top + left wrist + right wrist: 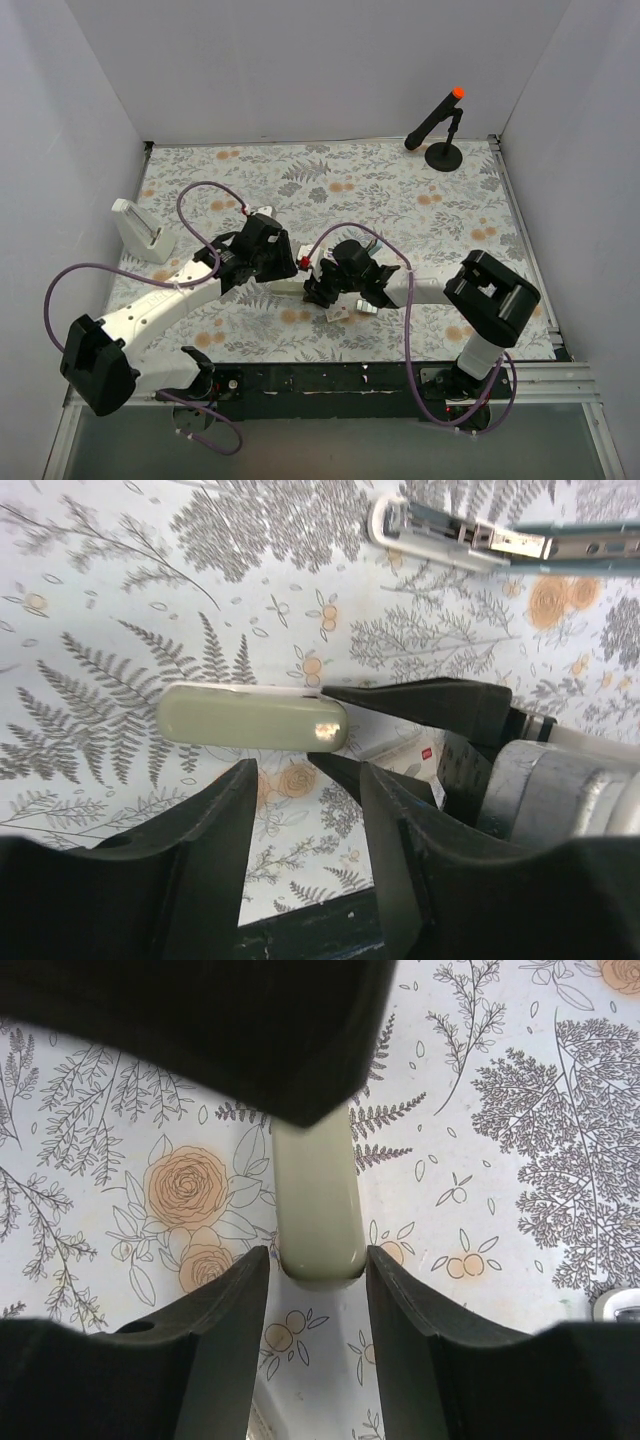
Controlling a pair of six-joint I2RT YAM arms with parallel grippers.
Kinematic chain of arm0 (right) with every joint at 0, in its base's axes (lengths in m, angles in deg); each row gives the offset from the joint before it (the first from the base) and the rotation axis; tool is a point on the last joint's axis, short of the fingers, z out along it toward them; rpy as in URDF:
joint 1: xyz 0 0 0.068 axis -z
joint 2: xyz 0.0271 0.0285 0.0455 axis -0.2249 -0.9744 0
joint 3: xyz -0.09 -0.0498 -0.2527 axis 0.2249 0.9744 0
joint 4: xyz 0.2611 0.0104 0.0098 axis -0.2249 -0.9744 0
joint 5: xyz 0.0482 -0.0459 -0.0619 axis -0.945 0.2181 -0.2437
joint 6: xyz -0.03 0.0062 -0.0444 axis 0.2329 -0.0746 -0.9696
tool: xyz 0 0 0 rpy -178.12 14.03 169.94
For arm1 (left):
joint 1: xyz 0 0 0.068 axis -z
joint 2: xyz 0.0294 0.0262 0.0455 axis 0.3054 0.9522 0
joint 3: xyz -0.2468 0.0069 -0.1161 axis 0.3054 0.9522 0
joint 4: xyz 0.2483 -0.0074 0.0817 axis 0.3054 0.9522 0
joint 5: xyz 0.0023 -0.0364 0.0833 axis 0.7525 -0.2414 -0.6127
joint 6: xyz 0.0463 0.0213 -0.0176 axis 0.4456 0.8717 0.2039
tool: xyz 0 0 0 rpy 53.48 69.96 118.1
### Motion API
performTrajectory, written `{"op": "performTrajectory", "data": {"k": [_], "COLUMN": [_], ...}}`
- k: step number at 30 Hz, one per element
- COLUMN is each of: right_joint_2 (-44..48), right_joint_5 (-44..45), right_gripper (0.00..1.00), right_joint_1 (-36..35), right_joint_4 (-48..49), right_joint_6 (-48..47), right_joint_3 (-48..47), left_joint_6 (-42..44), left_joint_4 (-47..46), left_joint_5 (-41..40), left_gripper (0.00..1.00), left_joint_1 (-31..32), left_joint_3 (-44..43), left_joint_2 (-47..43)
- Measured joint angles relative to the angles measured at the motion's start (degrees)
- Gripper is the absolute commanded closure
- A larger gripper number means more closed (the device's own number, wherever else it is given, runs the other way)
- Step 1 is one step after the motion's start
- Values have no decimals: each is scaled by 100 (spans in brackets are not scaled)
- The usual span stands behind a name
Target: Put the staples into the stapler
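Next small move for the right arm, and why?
Probably ease the right gripper forward along the pale green stapler, then squeeze. Only its rounded end sits between the right fingers, which flank it closely; whether they already press on it is unclear. The left gripper is open and holds nothing, so it gives no support.

Left pincer (307, 776) open, opposite right pincer (318, 1254)

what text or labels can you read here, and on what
No text can be read in any view.
Red mark on the box: too small and blurred to read.
The stapler shows no print.
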Motion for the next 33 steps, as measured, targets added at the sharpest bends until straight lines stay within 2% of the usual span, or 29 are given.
{"op": "performTrajectory", "data": {"k": [6, 9, 10, 13, 23, 33], "right_joint_2": [483, 717, 745, 745, -2, -1198], "right_joint_5": [133, 186, 203, 278, 507, 968], "right_gripper": [41, 42, 42, 44, 44, 44], "right_joint_1": [-4, -4, -4, -4, -35, -463], "right_joint_4": [-553, -1104, -1364, -2190, -4638, -6417], "right_joint_6": [-48, -116, -149, -236, -568, -623], "right_joint_3": [2, -111, -223, -726, -2916, -4524], "left_joint_6": [-33, -9, 9, 61, 643, 1095], "left_joint_4": [0, -28, -46, -111, -756, -1080], "left_joint_5": [-852, -1316, -1480, -1980, -3163, -3351], "left_gripper": [38, 20, 10, 2, 2, 2], "left_joint_1": [-37, -44, -44, -50, -76, -76], "left_joint_3": [63, 212, 299, 575, 1495, 1952], "left_joint_2": [-667, -1088, -1270, -1849, -3823, -4227]}}
